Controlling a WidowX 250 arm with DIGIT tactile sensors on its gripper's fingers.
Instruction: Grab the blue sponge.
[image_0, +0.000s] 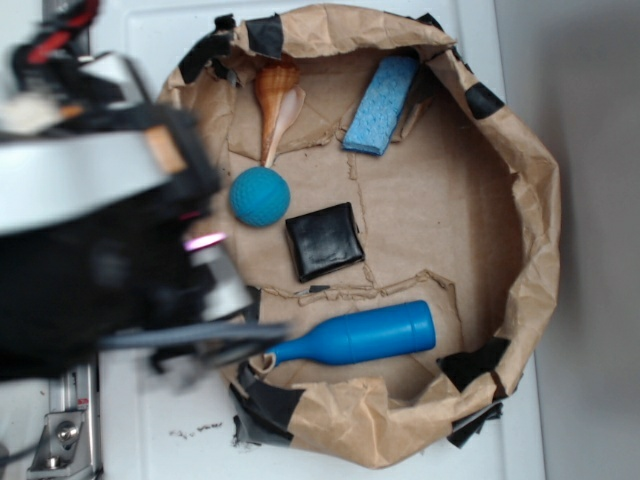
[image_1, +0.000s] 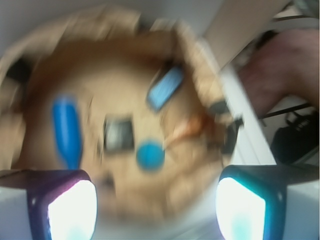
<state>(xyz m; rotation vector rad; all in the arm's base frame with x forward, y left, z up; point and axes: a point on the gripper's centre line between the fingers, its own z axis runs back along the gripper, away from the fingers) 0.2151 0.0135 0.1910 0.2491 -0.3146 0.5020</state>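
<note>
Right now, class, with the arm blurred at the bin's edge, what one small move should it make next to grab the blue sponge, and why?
Probably travel across the paper-lined bin toward the blue sponge, which lies against the far wall, past the ball and black pad. The gripper is nowhere near it.

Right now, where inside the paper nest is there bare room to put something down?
The widest bare patch lies right of the black square pad, below the blue sponge, above the blue pin. The left side is crowded: teal ball and seashell.
</note>
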